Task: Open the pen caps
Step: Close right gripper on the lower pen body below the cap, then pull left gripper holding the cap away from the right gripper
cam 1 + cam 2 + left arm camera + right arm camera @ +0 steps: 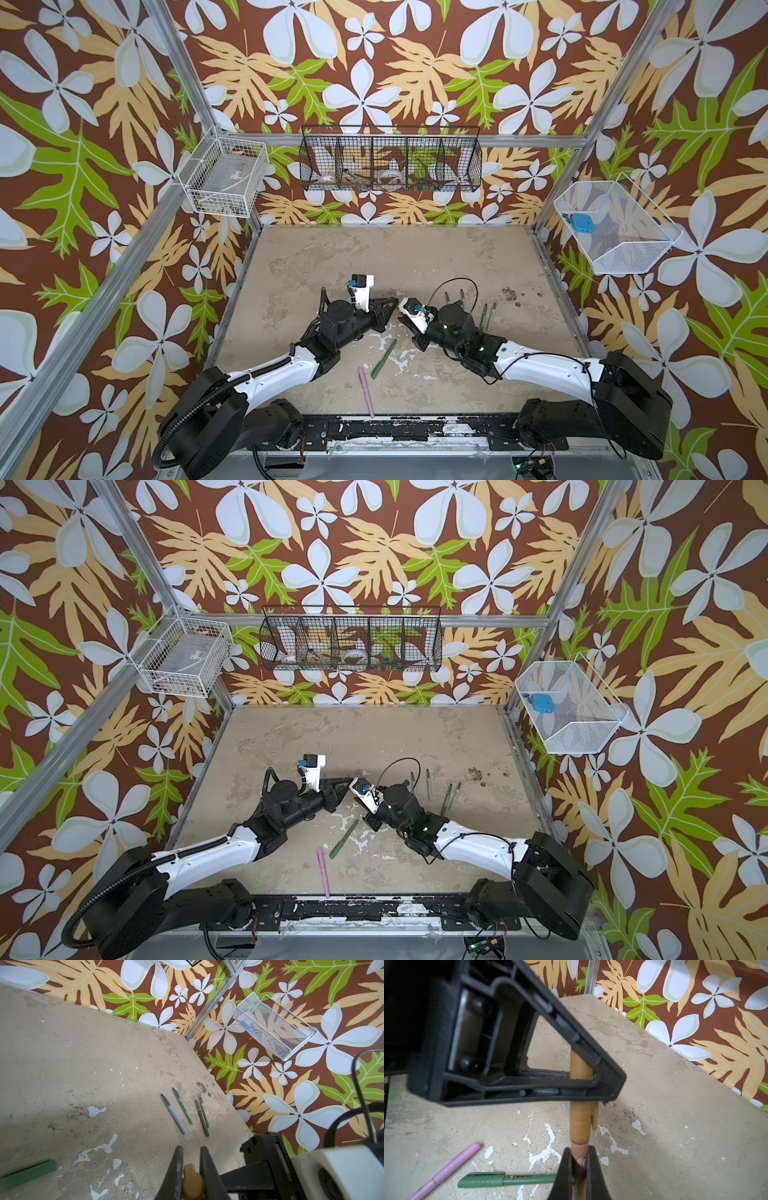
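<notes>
A brown pen is held between both grippers above the table's middle. My left gripper point(191, 1150) is shut on the brown pen cap point(581, 1118), the part with the clip. The cap's round end point(192, 1182) shows between the jaws. My right gripper point(578, 1152) is shut on the pen's body just below the cap seam. In both top views the two grippers point(390, 311) point(345, 789) meet tip to tip and hide the pen. A green pen point(384, 358) point(508, 1180) and a pink pen point(365, 390) point(446, 1169) lie capped on the table nearer the front.
Several uncapped pen bodies point(182, 1113) point(486, 311) lie side by side on the right of the table. A black wire basket point(390, 162) hangs on the back wall. A white basket point(226, 174) hangs left and a mesh one point(615, 228) right.
</notes>
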Controlling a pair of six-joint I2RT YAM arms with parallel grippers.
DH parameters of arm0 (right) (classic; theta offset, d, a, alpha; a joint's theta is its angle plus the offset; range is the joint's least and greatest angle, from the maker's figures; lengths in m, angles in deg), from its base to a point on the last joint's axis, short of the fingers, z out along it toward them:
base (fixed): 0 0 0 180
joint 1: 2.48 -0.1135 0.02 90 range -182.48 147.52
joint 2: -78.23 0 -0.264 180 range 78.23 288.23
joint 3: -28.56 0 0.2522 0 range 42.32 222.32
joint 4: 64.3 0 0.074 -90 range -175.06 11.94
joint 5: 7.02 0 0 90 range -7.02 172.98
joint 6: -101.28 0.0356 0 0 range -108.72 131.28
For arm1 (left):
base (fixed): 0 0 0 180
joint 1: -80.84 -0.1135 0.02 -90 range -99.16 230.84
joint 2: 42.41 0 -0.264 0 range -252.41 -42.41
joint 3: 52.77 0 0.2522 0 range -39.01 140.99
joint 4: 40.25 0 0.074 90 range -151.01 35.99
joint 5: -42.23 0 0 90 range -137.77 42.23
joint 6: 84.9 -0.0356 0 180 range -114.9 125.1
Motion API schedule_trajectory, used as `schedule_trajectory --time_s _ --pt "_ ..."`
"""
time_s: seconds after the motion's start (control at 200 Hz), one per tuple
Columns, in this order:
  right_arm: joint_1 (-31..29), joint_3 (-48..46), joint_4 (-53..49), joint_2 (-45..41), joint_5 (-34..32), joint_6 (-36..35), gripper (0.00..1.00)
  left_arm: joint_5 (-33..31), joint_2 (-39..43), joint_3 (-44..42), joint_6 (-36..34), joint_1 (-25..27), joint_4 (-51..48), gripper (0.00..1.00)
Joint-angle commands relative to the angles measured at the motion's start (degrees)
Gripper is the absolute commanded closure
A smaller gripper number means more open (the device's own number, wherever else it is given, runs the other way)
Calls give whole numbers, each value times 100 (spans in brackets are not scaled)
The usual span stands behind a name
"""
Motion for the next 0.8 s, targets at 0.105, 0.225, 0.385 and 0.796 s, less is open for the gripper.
schedule_trajectory --time_s 0.105,0.225,0.385,0.796 --pt "1 -11 -1061 121 -503 -11 100 144 192 91 392 -217 850 100" --pt "12 -58 -1052 101 -430 25 100 204 223 123 450 -333 848 100" --pt "14 48 -1192 289 -842 77 100 215 232 197 508 -358 846 100" --pt "329 -16 -1300 213 683 33 100 697 260 306 381 -674 993 100"
